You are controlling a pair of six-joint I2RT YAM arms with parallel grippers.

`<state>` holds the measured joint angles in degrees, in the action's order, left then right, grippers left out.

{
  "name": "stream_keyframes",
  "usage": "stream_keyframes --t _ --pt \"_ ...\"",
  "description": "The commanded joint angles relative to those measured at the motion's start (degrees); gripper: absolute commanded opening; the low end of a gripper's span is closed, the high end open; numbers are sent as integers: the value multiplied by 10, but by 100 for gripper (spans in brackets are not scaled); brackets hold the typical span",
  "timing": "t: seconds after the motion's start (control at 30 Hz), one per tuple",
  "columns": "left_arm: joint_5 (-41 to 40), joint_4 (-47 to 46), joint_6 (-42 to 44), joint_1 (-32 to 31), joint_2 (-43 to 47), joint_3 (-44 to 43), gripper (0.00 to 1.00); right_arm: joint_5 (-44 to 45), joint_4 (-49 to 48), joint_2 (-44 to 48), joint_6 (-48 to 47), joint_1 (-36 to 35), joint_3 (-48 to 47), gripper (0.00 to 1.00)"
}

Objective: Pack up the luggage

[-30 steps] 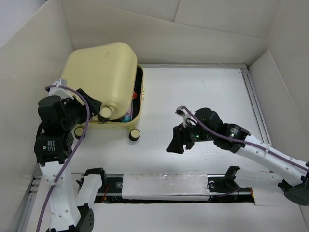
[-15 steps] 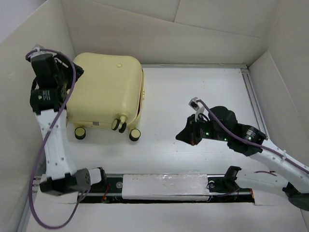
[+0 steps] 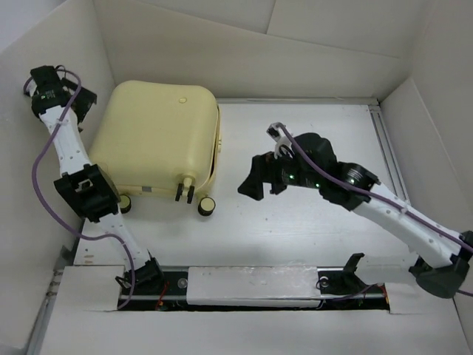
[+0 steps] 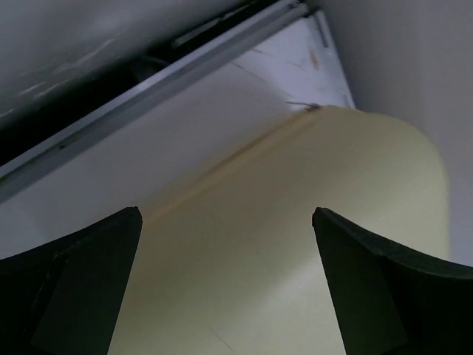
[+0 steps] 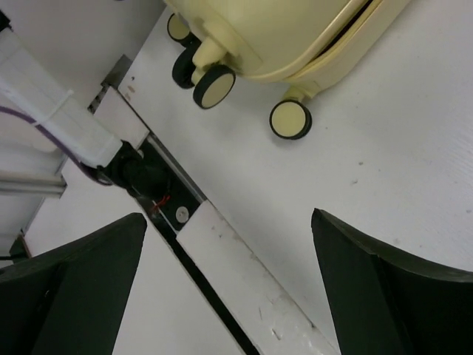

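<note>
While neither arm holds anything, the luggage (image 3: 159, 137) lies flat at the far left of the table (image 3: 318, 140). Its 2 pale yellow shells are together, and only a thin dark seam shows along its right side. A small round emblem (image 3: 182, 100) sits near the far edge of the upper shell, and the cream-and-black wheels (image 3: 206, 207) point toward the near edge of the table. The left arm reaches far back along the cardboard wall (image 3: 29, 163), and the left hand (image 3: 80, 98) hangs just beside the far left corner of the luggage. In the left wrist view, the left hand (image 4: 225, 222) has its 2 fingers (image 4: 81, 274) spread wide, with nothing between them and the smooth yellow shell filling the view beneath. The right hand (image 3: 251, 183) hovers over bare table to the right of the luggage, near it but apart from it, pointing toward its wheeled end. In the right wrist view, the right hand (image 5: 228, 218) is likewise spread wide and empty. Beyond its fingers (image 5: 377, 288), 4 wheels show: 1 alone (image 5: 290, 119) on the white surface and 3 close together. A black slot with a white strip (image 3: 251, 285) runs along the near edge of the table between the 2 arm bases.
</note>
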<state>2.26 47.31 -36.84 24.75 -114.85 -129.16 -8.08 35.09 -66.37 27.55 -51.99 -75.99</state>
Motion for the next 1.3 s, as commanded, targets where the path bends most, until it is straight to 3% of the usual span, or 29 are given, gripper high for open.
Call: stream_keyframes --t 0.0,0.07,0.1,0.13,0.17,0.23,0.27,0.33,0.37,0.43,0.5,0.67,0.87,1.03,1.27 --pt "32 -21 -2 36 13 32 100 -29 -75 -52 9 35 -45 100" --pt "32 -21 -2 36 -7 32 98 -60 -110 -99 24 56 -75 96" --pt "37 -16 4 36 -16 23 92 -78 -127 -115 29 78 -94 80" --pt "45 -16 4 36 -16 30 89 -86 -127 -131 36 90 -103 80" --pt "56 -30 4 36 -23 44 80 -95 -139 -159 42 102 -111 59" --pt "74 -75 4 29 -11 111 49 -109 -150 -185 60 134 -123 39" --pt "74 -90 11 18 1 132 39 -109 -157 -198 60 143 -131 25" --pt "74 -117 22 6 13 190 21 -104 -169 -238 72 166 -141 18" --pt "74 -128 22 6 18 212 13 -104 -169 -255 73 174 -159 18" --pt "86 -146 37 -8 39 275 7 -98 -163 -305 78 185 -180 16" --pt "96 -172 45 -8 65 318 1 -98 -163 -334 78 200 -206 22" --pt "143 -211 75 -55 119 448 0 -85 -151 -371 78 232 -217 23" --pt "132 -226 51 -249 191 543 0 -63 -137 -358 67 295 -187 27" --pt "146 -291 -33 -338 266 686 0 -14 -105 -351 57 358 -181 35" --pt "97 -267 -123 -476 387 749 0 62 -46 -374 63 413 -181 41"
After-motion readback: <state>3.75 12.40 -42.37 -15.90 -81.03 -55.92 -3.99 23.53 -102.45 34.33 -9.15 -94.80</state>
